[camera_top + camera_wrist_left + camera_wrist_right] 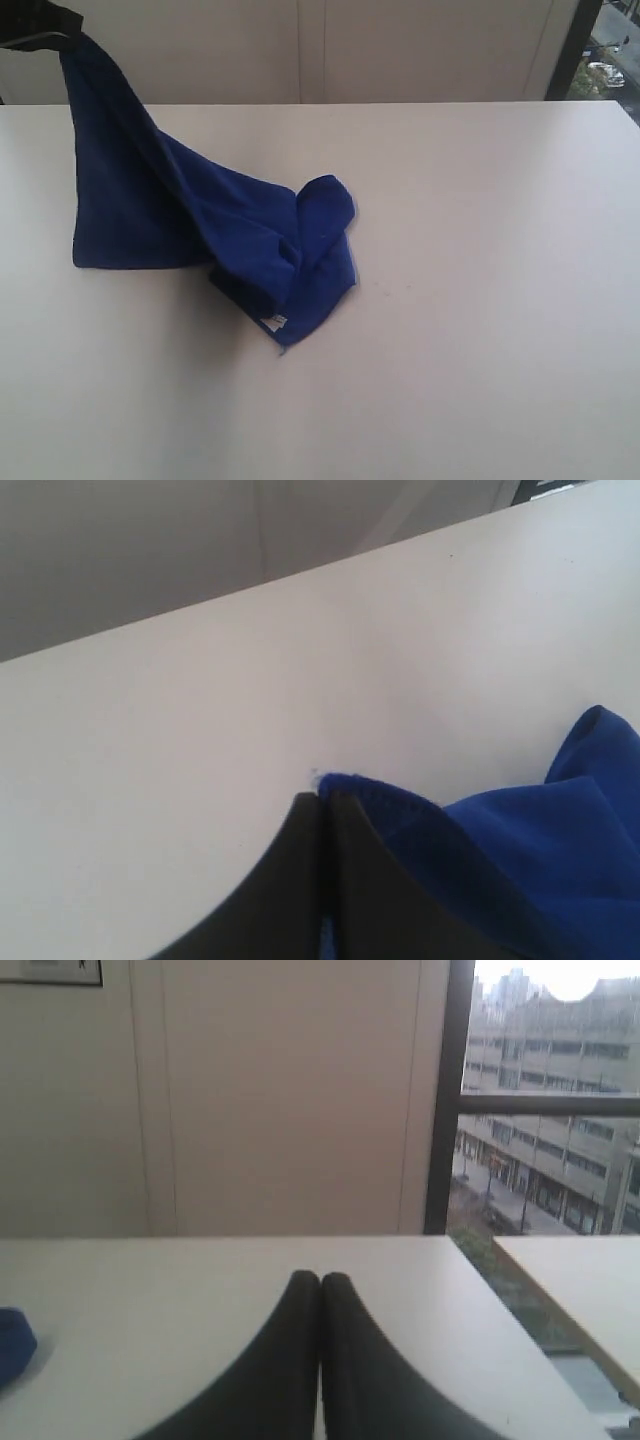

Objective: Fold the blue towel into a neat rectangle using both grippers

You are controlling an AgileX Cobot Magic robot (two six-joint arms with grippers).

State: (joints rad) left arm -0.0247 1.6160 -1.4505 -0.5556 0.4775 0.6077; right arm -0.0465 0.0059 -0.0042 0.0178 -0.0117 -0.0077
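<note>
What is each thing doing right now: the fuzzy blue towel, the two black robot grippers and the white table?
Deep blue fuzzy terry towel: not folded, bunched up, one corner lifted high.
Left black narrow-fingered gripper: shut on the towel's corner, raised.
Right black narrow-fingered gripper: shut, holding nothing.
Small white tag: showing at the towel's near edge.
White flat table: bearing the towel's lower part.

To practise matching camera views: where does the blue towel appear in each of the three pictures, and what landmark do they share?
Exterior view: blue towel left of centre, one corner lifted toward the top-left.
Left wrist view: lower right of picture, edge pinched between the fingers.
Right wrist view: only a blue scrap at the left edge.
Shared landmark: the white table.
</note>
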